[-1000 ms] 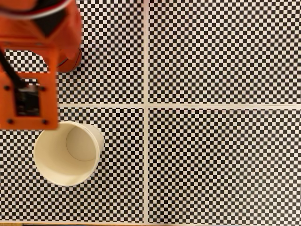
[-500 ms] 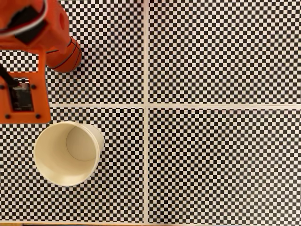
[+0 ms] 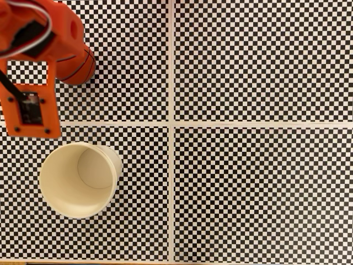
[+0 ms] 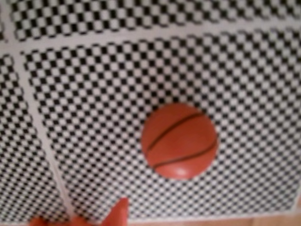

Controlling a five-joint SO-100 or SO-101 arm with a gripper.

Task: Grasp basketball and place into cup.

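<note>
Claw (image 4: 115, 214): an orange tip at bottom edge of wrist view; cannot tell whether spread or clenched. Basketball (image 4: 179, 140) lies up and right of it, untouched, on the checkered worktop (image 4: 84, 103). Smooth sphere, no long axis; black seams. Cup (image 3: 80, 179), cream paper, upright, lower left of fixed view, ball (image 3: 81, 65) above it.

In the fixed view, the basketball (image 3: 80, 66) lies above the cup (image 3: 80, 180), both left on the checkered mat (image 3: 248, 187).
</note>
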